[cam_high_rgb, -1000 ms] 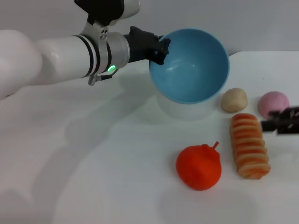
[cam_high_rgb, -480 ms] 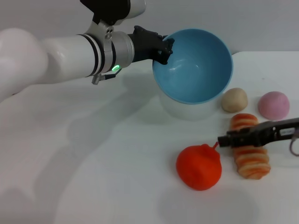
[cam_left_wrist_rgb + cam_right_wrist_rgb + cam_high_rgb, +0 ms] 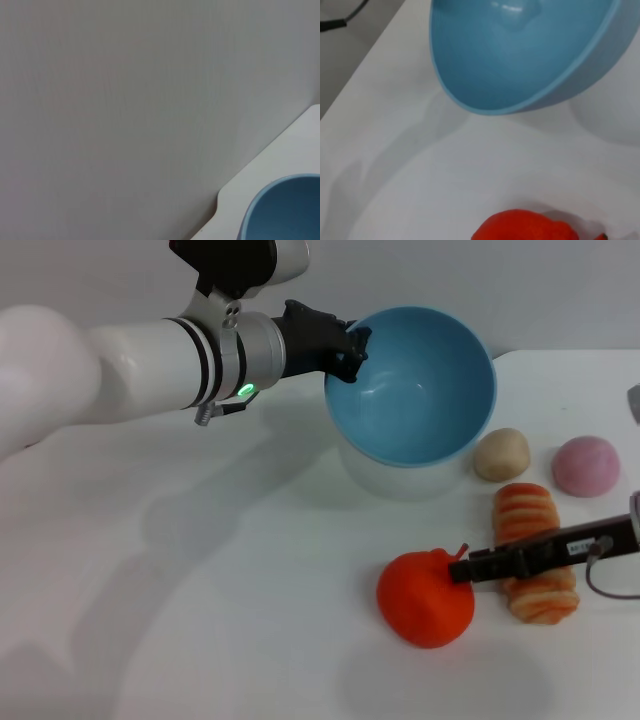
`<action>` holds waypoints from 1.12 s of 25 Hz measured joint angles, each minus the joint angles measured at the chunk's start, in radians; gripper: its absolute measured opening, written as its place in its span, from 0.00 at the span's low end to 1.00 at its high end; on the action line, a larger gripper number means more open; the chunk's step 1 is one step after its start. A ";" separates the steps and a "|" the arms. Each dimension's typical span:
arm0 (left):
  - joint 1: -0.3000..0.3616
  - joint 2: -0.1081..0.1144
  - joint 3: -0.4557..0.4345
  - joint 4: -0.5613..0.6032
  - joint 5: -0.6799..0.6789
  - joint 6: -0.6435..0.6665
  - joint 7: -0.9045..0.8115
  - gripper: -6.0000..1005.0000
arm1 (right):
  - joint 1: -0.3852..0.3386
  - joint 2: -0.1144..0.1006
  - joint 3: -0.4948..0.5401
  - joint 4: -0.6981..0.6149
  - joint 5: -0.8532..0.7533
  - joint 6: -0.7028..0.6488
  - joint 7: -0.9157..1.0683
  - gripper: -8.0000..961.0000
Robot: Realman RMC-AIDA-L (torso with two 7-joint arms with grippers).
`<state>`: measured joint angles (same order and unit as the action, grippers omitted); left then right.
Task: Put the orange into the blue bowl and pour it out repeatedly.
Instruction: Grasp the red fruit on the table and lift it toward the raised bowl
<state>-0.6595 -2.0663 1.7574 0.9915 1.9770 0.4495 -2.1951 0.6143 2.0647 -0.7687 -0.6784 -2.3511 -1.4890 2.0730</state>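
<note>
1. Currently the left end effector (image 3: 345,345) is clamped on the rim of the blue bowl (image 3: 415,390), holding it tilted above the desk (image 3: 250,590), opening toward the camera.
2. Orange (image 3: 425,598) lies on the desk, below the bowl.
3. Right end effector (image 3: 470,570) touches the orange's stem side, crossing the striped bread roll (image 3: 535,550); its finger state cannot be made out.

The blue bowl (image 3: 412,380) looked like smooth plastic with a soft sheen. The orange (image 3: 425,598) was matt and slightly lumpy. The table (image 3: 250,570) was smooth, matt white; the left arm's shell (image 3: 120,365) shone glossy.
</note>
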 joint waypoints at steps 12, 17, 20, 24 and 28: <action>0.000 -0.001 0.013 -0.001 -0.002 0.001 0.000 0.01 | 0.003 0.002 -0.002 0.098 0.058 0.083 -0.006 0.42; 0.003 -0.002 0.013 -0.002 -0.002 0.001 0.000 0.01 | 0.021 0.001 -0.013 0.147 0.056 0.088 -0.011 0.40; 0.003 -0.002 0.013 -0.002 -0.002 0.001 0.000 0.01 | 0.025 0.001 -0.015 0.160 0.055 0.096 -0.011 0.39; 0.003 -0.002 0.014 -0.002 -0.001 0.000 0.000 0.01 | 0.023 0.001 -0.015 0.161 0.057 0.098 -0.023 0.38; 0.003 -0.002 0.014 -0.002 0.000 0.000 0.000 0.01 | 0.025 0.001 -0.017 0.161 0.057 0.098 -0.054 0.37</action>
<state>-0.6565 -2.0678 1.7718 0.9894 1.9768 0.4491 -2.1950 0.6397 2.0661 -0.7856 -0.5171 -2.2940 -1.3913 2.0186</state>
